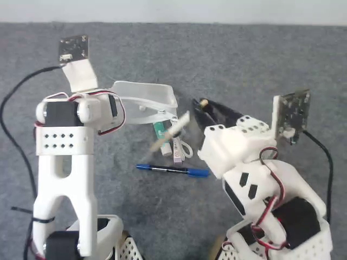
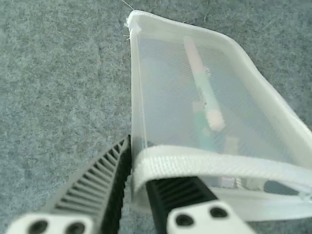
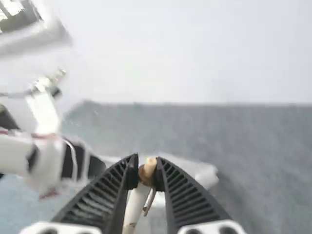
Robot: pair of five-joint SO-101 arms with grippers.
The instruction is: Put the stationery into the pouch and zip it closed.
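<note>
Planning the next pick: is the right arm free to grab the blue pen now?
Probably not yet: the right gripper is shut on a white pen; the blue pen itself lies uncovered.

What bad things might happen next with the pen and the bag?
1. The right gripper pinches the white pen only near its tan end, so the long part might swing and miss the pouch, or slip out.
2. The left gripper holds the pouch by one spot on its rim, so a poke from the pen might tug it loose.
3. A dropped pen could knock the blue pen lying nearby.
</note>
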